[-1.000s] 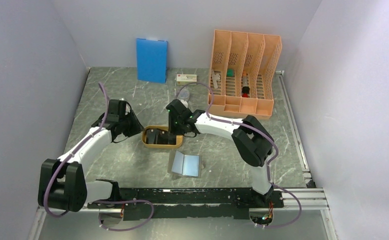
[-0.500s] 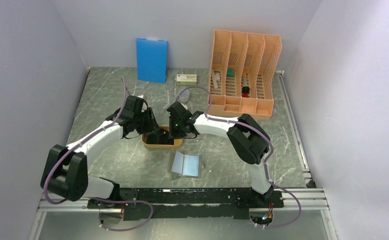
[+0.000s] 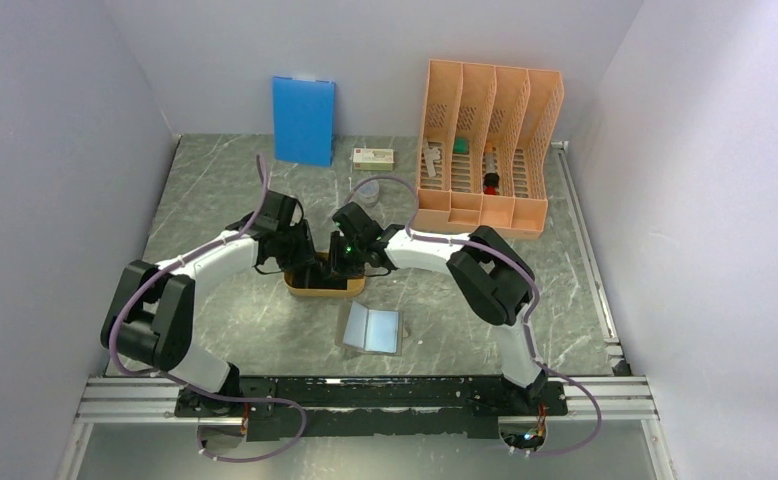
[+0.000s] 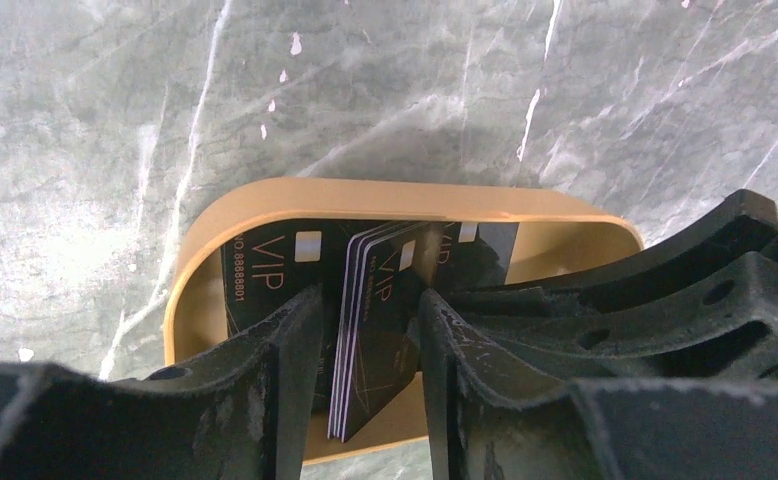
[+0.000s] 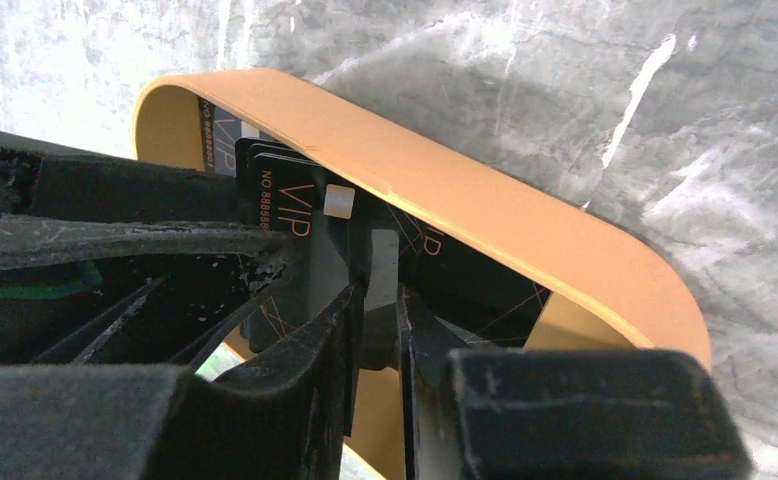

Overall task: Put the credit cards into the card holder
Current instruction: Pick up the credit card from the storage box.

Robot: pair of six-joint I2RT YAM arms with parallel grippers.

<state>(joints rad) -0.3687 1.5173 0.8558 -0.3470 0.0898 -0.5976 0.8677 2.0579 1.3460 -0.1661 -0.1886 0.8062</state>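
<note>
A shallow orange tray (image 3: 325, 290) (image 4: 365, 186) (image 5: 485, 200) holds the black credit cards. A small stack of them (image 4: 370, 340) (image 5: 290, 205) stands on edge, tilted, and another card (image 4: 265, 270) lies flat under it. My left gripper (image 3: 305, 262) (image 4: 370, 300) is open, one finger on each side of the stack. Reaching in from the other side, my right gripper (image 3: 343, 262) (image 5: 378, 290) is shut on the standing cards. The card holder (image 3: 372, 328) lies open on the table in front of the tray, pale blue inside up.
A blue board (image 3: 303, 120) leans on the back wall. A tall orange file rack (image 3: 485, 140) stands at the back right, with a small white box (image 3: 374, 157) to its left. Side walls close in on both flanks.
My left arm has moved a little right over the tray and its jaws have opened around the card stack. My right gripper stayed at the tray and closed a little further.
</note>
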